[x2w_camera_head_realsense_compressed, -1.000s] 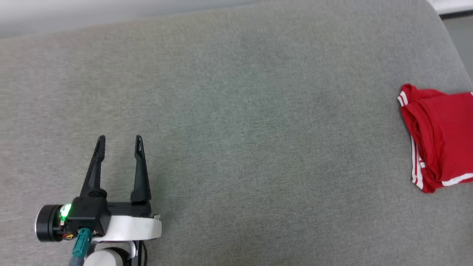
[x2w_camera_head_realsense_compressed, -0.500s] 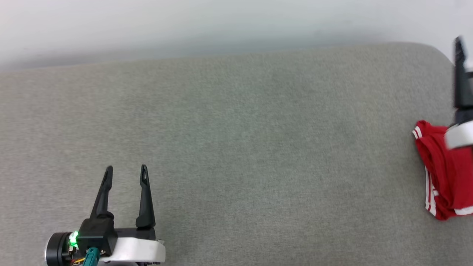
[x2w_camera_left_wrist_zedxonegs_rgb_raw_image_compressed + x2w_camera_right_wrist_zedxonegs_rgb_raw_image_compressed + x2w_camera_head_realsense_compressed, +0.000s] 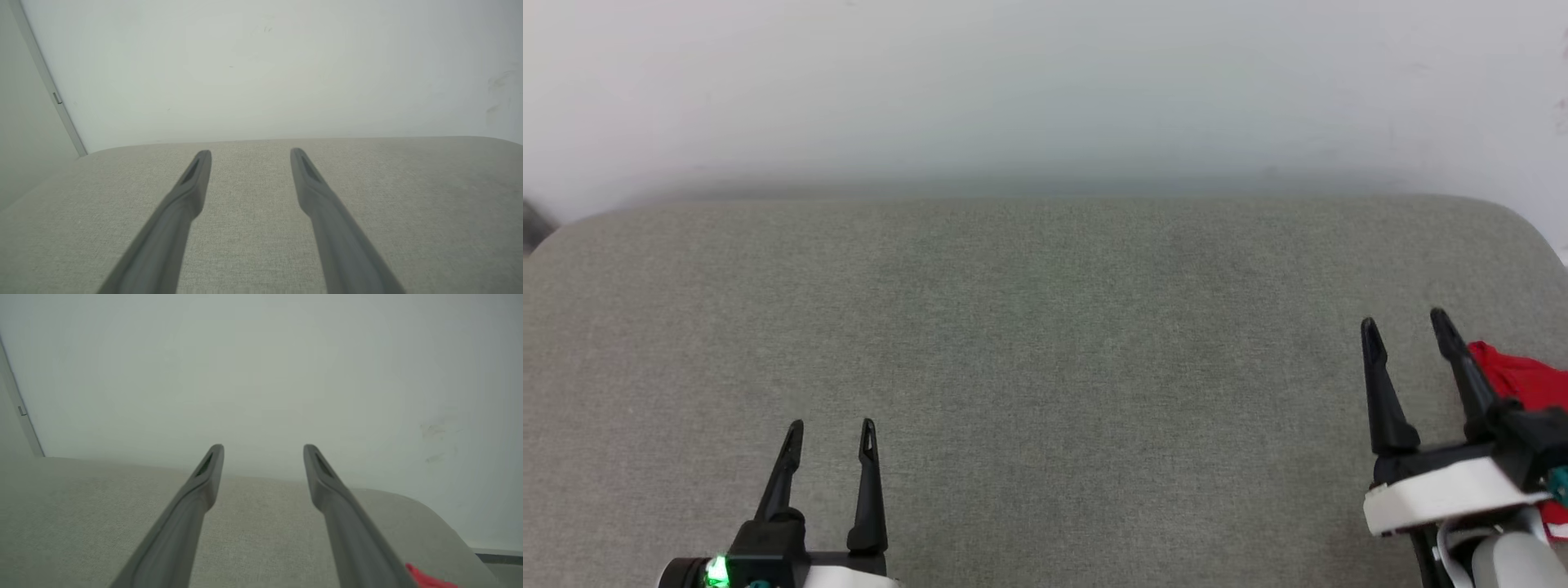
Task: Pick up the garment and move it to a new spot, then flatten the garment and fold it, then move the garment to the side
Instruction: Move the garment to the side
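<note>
The soft red jersey garment (image 3: 1515, 380) lies at the right end of the broad grey upholstered cushion (image 3: 1045, 327), close to its rounded corner. Little of it shows, so I cannot tell its long axis or whether it lies flat or bunched.

My right gripper (image 3: 1403, 318), two long dark fingers on a white wrist, hangs above that same end of the cushion. The garment is just to its right and partly hidden behind its outer finger and wrist. The fingers stand apart with nothing between them and point toward the cushion's far edge, so they run alongside the cloth rather than at it. I judge this arm the one to use, and it would have to swing right and dip.

My left gripper (image 3: 832, 424) is near the cushion's front-left, well apart from the garment, its fingers likewise spread and empty.

The right wrist view catches a red sliver low beside the right finger. The left wrist view has bare cushion and the pale wall (image 3: 261, 61).
</note>
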### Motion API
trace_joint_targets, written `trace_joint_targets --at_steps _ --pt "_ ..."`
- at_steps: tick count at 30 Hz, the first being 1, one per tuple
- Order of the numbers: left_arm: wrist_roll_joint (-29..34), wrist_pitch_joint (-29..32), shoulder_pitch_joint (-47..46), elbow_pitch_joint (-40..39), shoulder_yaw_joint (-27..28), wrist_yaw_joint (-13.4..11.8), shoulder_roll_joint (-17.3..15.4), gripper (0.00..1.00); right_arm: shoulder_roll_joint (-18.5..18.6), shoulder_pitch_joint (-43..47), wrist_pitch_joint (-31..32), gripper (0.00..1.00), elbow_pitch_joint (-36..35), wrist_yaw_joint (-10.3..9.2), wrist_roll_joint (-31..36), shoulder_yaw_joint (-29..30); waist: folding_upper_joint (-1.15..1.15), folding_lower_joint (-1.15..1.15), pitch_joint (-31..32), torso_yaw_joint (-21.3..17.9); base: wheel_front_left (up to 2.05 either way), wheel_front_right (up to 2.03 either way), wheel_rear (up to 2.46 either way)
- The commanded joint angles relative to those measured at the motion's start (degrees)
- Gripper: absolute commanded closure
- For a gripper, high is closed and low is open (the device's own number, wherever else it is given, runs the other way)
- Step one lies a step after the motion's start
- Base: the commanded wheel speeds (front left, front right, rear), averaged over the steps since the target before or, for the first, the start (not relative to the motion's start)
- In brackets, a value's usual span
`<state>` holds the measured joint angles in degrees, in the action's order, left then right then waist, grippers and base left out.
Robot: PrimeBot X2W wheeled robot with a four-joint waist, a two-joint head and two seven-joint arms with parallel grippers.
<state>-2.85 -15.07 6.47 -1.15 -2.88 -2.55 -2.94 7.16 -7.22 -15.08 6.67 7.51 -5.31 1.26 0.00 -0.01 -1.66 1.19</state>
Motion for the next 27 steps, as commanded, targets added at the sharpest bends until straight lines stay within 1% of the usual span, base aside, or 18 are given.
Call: trace_joint_targets --at_steps 1,6,11,15,18,27 --pt "0.02 -0.12 0.49 0.28 -0.13 0.13 0.07 0.0 -0.64 1.67 -0.08 0.0 -0.14 -0.05 -0.78 0.52 0.0 0.01 0.75 0.62 0.0 0.0 0.0" --pt "0.15 -0.12 1.23 0.8 -0.68 0.2 0.07 0.0 -2.98 8.03 -0.08 0.0 -2.0 -0.05 -2.08 3.26 0.0 0.01 1.83 1.51 0.0 0.0 0.0" --pt "-0.26 -0.12 1.98 0.79 -0.98 0.03 0.07 0.0 -4.08 12.76 -0.09 0.0 -4.87 -0.05 -2.75 4.73 0.0 0.01 2.59 1.57 0.0 0.0 0.0" --pt "-0.62 -0.12 2.48 0.62 -1.22 0.01 0.07 0.0 -4.33 15.46 -0.09 0.0 -7.08 -0.05 -2.75 4.53 0.0 0.01 3.03 1.33 0.0 0.0 0.0" --pt "-0.79 -0.12 2.64 0.52 -1.55 0.1 0.08 0.0 -4.36 16.96 -0.09 0.0 -8.22 -0.05 -4.11 4.16 0.0 0.01 3.28 1.18 0.0 0.0 0.0" --pt "-1.36 -0.12 3.07 0.47 -1.35 0.49 0.07 0.0 -4.37 19.33 -0.09 0.0 -9.43 -0.05 -5.7 4.31 0.0 0.01 3.74 1.03 0.0 0.0 0.0"
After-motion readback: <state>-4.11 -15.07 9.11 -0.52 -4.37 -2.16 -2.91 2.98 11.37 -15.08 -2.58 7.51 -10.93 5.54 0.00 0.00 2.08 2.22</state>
